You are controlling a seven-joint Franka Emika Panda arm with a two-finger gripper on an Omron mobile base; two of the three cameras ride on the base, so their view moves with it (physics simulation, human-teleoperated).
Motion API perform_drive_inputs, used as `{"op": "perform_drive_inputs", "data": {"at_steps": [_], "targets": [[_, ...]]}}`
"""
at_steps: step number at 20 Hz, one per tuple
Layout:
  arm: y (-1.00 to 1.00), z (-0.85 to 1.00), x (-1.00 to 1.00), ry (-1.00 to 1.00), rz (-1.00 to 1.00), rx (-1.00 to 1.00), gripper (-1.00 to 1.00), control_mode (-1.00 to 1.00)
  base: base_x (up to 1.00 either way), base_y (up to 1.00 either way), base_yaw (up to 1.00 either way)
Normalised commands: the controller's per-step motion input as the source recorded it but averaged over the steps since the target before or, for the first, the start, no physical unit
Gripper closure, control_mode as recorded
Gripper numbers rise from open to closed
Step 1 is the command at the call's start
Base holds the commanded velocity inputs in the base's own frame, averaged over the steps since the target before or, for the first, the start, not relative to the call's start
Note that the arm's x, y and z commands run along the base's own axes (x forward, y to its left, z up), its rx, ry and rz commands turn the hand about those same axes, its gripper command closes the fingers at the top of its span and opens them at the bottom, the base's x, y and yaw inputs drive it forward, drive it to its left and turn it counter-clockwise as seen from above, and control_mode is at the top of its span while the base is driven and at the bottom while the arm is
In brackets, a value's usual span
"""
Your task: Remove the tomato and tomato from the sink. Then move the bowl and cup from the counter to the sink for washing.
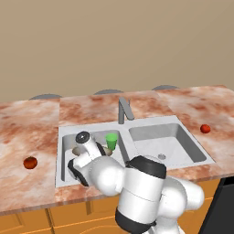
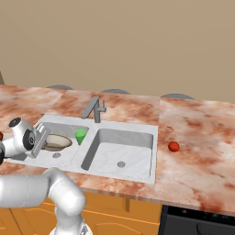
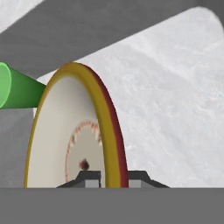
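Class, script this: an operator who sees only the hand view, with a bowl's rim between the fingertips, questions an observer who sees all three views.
Operator: Which basin is this bowl in?
Observer: The gripper holds the bowl in the left basin of the sink, near the cup.
Operator: Are the tomatoes out of the sink?
Observer: Yes. The darker tomato lies on the counter left of the sink, the brighter tomato to its right.
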Motion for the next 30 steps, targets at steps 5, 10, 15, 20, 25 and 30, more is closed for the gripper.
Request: {"op": "perform_drive_inputs", "data": {"at_steps": [5, 10, 15, 20, 25, 30], "targets": [[0.01, -0.2, 0.13, 0.02, -0.02, 0.0, 1.0, -1.0, 0.0, 0.0, 0.0], [0.0, -0.22, 0.23, 0.02, 0.0, 0.0, 1.0, -1.0, 0.0, 0.0, 0.0], [0.0, -0.21, 0.23, 0.01, 0.0, 0.0, 1.0, -1.0, 0.0, 0.0, 0.0], [0.03, -0.25, 0.19, 0.0, 0.0, 0.0, 1.0, -1.0, 0.0, 0.0, 0.0], [0.09, -0.27, 0.1, 0.05, 0.0, 0.0, 1.0, -1.0, 0.0, 0.0, 0.0], [0.13, -0.19, 0.0, 0.05, 0.0, 0.0, 1.0, -1.0, 0.0, 0.0, 0.0]]}}
